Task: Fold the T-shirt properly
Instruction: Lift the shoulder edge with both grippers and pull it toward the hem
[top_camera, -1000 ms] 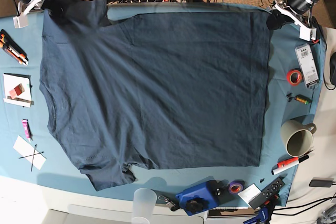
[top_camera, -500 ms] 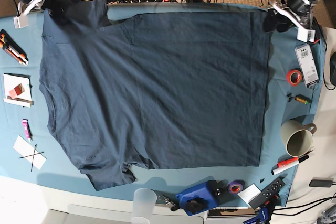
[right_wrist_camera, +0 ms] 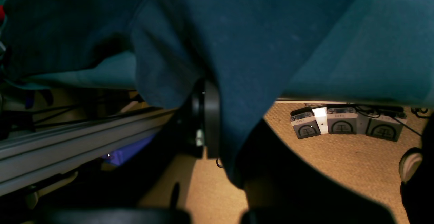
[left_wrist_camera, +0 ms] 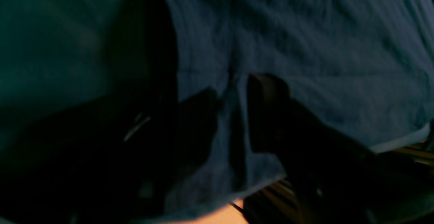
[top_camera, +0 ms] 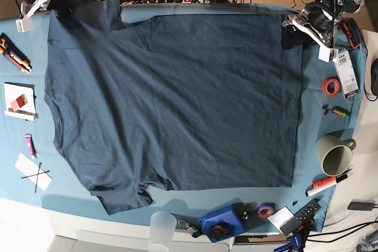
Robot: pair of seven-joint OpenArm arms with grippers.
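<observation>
while t-shirt (top_camera: 171, 98) lies flat on desk (top_camera: 328, 87), left gripper (left_wrist_camera: 230, 112) jaws gape over hem corner, right gripper (right_wrist_camera: 206, 122) pinches sleeve; uneven pull could skew cloth.

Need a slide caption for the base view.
Navy T-shirt spread flat on the table cloth, both hands at its far corners.
</observation>
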